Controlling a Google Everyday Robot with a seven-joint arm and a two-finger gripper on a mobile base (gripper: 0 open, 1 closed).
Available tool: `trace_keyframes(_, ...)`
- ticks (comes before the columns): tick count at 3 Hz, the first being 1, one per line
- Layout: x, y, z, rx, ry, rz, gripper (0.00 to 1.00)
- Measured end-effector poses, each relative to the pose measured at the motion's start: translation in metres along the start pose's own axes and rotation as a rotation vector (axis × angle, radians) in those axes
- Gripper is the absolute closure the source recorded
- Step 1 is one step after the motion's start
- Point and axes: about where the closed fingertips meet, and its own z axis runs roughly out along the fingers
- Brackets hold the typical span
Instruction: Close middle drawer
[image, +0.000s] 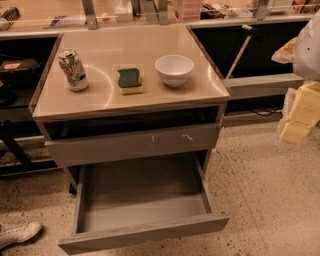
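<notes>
Middle drawer (145, 200) is pulled far out from the front of the desk (100, 102), low down near the floor. It is a wide shallow grey wooden box, and only its bare grey bottom shows inside. The flat front panel has no handle and is the part furthest out from the desk. Above it, just under the desk top, the upper drawer (132, 145) sits slightly out; its grey front carries white chipped scratches, with a dark gap over it.

On the desk's smooth beige top there are three things in a row, apart from each other:
- a white round bowl (174, 70) towards the desk's right side; I can't tell whether anything is in it
- a green-on-yellow sponge (130, 81) in the middle
- a printed drink can (73, 70) upright at the left

Hand (296, 122) hangs well off the desk's right side, higher than the desk top, touching nothing. It is pale cream and blocky, and I cannot tell if it is spread or pressed together.

Speckled floor (260, 190) lies open between the desk's right side and the hand, and also in front of the pulled-out drawer. A white sneaker (17, 234) lies on the floor off the desk's lower left corner.
</notes>
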Motion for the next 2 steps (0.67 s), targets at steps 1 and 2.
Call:
trace_keyframes(1,0.0,0.0,0.0,0.0,0.0,0.0,0.0)
trace_keyframes(2,0.0,0.0,0.0,0.0,0.0,0.0,0.19)
